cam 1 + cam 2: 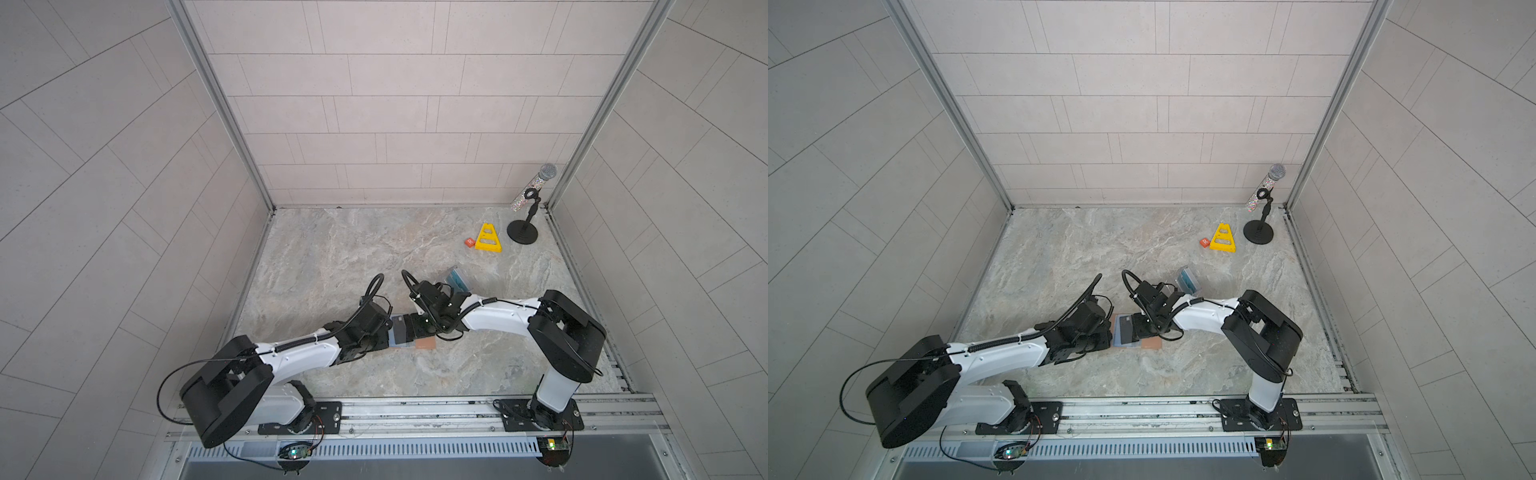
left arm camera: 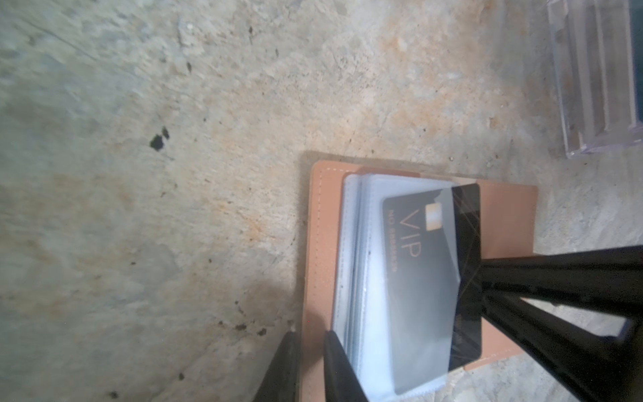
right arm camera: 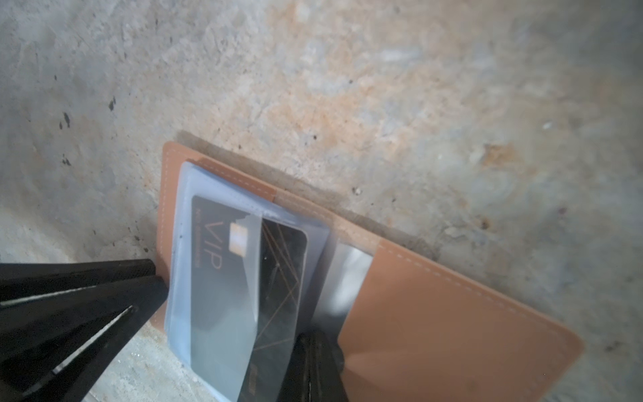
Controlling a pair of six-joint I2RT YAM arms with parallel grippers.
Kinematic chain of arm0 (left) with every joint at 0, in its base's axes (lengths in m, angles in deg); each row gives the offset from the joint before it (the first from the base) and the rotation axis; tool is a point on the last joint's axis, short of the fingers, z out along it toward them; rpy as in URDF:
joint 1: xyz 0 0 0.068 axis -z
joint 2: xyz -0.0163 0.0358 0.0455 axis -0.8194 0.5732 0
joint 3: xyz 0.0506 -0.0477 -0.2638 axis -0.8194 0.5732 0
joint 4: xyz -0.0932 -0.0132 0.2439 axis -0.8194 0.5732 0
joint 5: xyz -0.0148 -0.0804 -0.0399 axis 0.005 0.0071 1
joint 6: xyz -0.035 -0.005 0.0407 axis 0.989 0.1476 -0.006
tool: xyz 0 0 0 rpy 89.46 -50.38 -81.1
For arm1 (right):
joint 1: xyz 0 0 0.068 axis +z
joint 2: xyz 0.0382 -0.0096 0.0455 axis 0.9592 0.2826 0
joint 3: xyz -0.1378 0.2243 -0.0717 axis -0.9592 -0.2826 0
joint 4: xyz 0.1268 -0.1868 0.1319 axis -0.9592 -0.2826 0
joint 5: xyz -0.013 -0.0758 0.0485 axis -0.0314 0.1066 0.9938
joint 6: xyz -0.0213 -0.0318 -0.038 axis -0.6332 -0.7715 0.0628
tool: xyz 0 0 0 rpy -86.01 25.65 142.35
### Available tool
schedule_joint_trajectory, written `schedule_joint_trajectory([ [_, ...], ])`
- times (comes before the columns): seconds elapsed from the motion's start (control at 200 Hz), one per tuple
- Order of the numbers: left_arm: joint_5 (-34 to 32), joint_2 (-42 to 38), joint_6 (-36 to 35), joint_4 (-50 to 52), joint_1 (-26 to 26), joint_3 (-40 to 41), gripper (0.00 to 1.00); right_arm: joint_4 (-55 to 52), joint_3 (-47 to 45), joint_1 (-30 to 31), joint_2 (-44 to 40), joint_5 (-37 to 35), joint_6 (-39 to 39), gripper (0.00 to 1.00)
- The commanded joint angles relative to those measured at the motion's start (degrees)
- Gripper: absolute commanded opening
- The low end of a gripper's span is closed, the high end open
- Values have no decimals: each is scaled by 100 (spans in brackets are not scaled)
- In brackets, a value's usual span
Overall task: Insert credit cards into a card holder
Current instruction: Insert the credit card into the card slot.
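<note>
1. The card holder (image 1: 424, 343) is lying open and flat on the bench (image 1: 332, 257), its clear sleeves (image 2: 351, 261) facing up.
2. A dark grey credit card (image 3: 282, 271) with "VIP" lettering is sitting partway inside the holder's top sleeve, one end sticking out bare.
3. The right end effector (image 3: 310, 337) is clenched, its tips touching that bare end over the holder's middle.
4. The left end effector (image 2: 309, 335) is standing at the holder's opposite edge, fingers (image 2: 339, 365) slightly apart with a strip of cover showing between them; I cannot tell whether it is gripping.
5. A clear plastic box (image 2: 598, 87) with teal cards (image 1: 458, 284) in it is resting near the holder, not touching it.
</note>
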Motion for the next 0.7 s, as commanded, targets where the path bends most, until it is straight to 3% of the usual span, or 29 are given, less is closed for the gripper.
schedule_joint_trajectory([
  [0.0, 54, 55, -63, 105, 13, 141, 21, -231, 96, 88, 79, 88, -73, 6],
  [0.696, 111, -158, -29, 7, 12, 292, 21, 290, 191, 115, 287, 529, 56, 10],
])
